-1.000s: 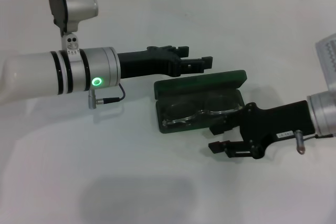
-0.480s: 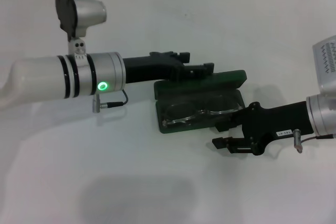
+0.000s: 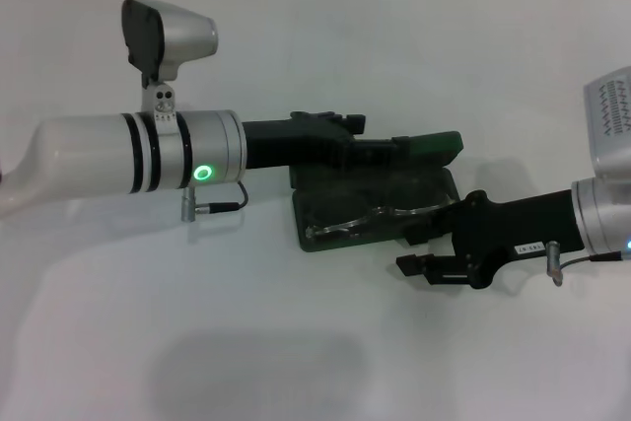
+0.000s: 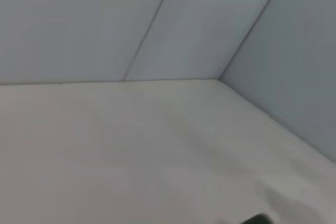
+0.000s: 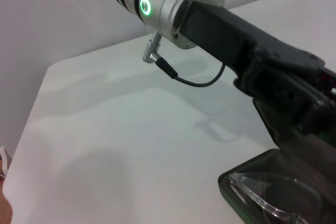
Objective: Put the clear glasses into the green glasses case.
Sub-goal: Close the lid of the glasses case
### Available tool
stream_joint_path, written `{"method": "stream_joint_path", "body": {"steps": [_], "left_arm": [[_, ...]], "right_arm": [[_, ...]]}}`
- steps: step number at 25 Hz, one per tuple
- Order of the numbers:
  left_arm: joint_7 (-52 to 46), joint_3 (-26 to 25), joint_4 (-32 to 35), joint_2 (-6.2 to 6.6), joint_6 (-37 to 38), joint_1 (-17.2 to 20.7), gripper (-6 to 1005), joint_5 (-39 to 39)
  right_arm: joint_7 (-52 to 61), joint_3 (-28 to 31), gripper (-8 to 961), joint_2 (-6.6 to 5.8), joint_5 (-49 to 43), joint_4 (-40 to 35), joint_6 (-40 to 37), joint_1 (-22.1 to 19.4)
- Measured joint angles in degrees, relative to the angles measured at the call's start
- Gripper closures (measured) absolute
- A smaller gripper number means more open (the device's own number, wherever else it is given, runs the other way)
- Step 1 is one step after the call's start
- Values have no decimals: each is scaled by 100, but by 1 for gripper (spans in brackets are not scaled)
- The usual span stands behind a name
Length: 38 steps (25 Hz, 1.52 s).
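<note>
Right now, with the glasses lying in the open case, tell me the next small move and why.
Probably push the lid down with the left gripper: the clear glasses already lie inside the green case, and that gripper is at the raised lid's edge.

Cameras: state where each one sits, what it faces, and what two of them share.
Head view: up on the robot, looking down at the green glasses case, both arms reaching in.
Left wrist view: on the left arm, facing table and walls; no arm shows.
Right wrist view: on the right arm, facing the left end effector.
Head and right wrist share the clear glasses.
</note>
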Motion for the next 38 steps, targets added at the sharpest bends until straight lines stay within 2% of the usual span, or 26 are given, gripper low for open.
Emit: {"method": "stream_joint_path", "body": {"steps": [5, 10, 15, 21, 28, 34, 38], "left_arm": [[72, -417, 335, 4, 160, 184, 115, -61], [122, -502, 430, 6, -433, 108, 115, 119], [-278, -495, 372, 0, -941, -202, 115, 1161], [-664, -491, 414, 9, -593, -369, 116, 1838], [-681, -515, 466, 11, -227, -376, 116, 1827], [-683, -523, 780, -8, -124, -147, 116, 1738], [-663, -533, 891, -5, -88, 17, 116, 1690]], "right_arm": [[-5, -2, 565, 0, 12, 1, -47, -22], [-29, -70, 565, 0, 159, 6, -119, -16], [-32, -134, 566, 0, 244, 20, -168, -3], [-48, -146, 565, 0, 358, 28, -180, -34], [-46, -143, 565, 0, 375, 36, -123, -36], [-10, -261, 564, -11, 336, 44, -72, -4], [18, -343, 565, -60, 331, -22, -180, -13]]}}
